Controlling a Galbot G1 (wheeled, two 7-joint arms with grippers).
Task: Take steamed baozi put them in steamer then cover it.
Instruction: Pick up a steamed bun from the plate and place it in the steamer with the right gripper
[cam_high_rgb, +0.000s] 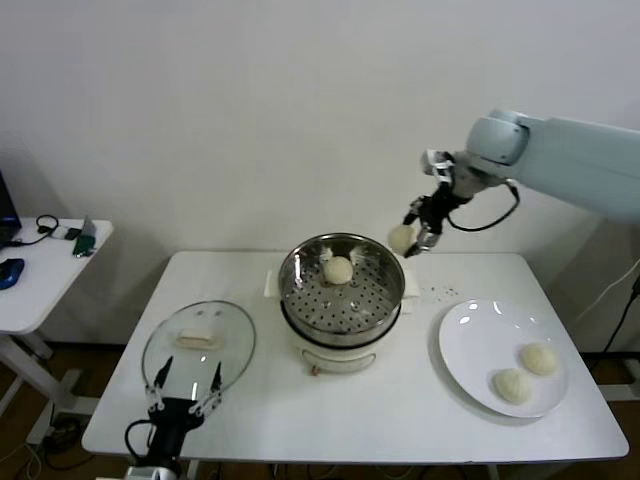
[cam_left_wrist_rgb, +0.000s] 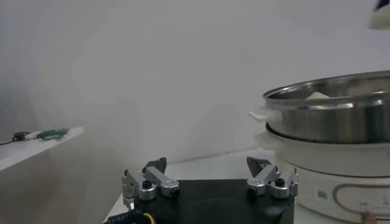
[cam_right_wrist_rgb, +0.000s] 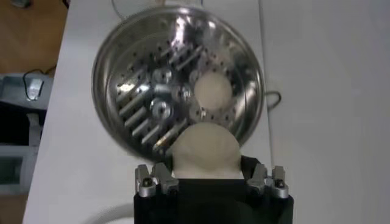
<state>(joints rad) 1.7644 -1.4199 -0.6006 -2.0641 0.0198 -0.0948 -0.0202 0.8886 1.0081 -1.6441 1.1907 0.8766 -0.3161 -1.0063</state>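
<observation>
Head view | steamer (cam_high_rgb: 341, 290): one baozi (cam_high_rgb: 338, 269) | plate (cam_high_rgb: 470, 345): two | right pincer (cam_high_rgb: 412, 240) grips baozi

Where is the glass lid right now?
In the head view the cover lies flat on the table's left side, beside the steamer, with the open left gripper at its near edge.

No text, label, brand, number or sign can be read anywhere. The white base of the steamer (cam_left_wrist_rgb: 341, 182) carries a small dark mark and a thin outlined panel at about 5 o'clock in the left wrist view (both too small and blurred to make out).
</observation>
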